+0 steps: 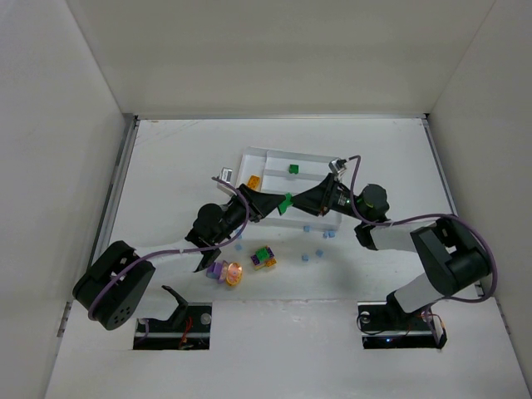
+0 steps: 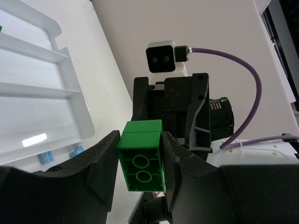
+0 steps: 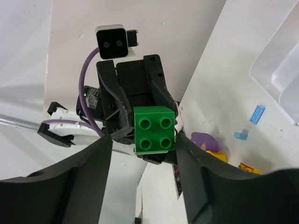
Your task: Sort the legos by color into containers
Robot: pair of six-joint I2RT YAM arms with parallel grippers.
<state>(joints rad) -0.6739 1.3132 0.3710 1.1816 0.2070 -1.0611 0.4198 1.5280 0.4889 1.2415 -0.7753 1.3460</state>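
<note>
Handover judged under way above near rim of tray point(image 1: 274, 152). Left gripper point(image 2: 140, 156) clamped on green brick point(image 2: 141, 163), studs pointing at right gripper point(image 3: 144, 140). Right jaws spread wider than brick, straddling it, apparently not gripping. Second green brick point(image 1: 293, 169) inside tray.

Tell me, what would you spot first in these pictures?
Two black robot grippers meet nose to nose at the near side of the white plastic tray, sharing one green plastic brick. The left gripper pinches it, while the right gripper's fingers stand open around it. A purple round brick and tiny light blue bricks lie loose on the table.
</note>
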